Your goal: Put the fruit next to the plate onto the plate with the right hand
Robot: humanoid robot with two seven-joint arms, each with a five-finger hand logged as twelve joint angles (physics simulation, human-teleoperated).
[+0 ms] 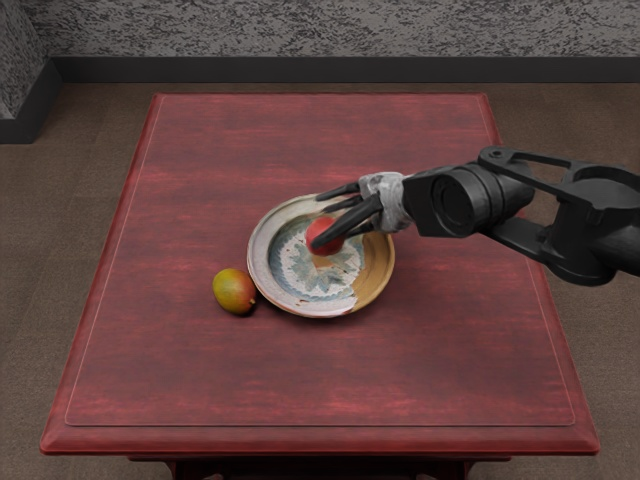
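A round ceramic plate (374, 277) with a patterned centre and tan rim sits mid-table. Over its upper middle, my right hand (342, 221) reaches in from the right, fingers curled around a red fruit (324, 236) that is at or just above the plate's surface. A yellow-green and red mango (234, 291) lies on the table just left of the plate, touching or nearly touching its rim. The left arm does not show.
The red wooden table (200, 160) stands on a brown floor, with a dark baseboard and grey wall behind. My right forearm (480, 200) crosses above the table's right side.
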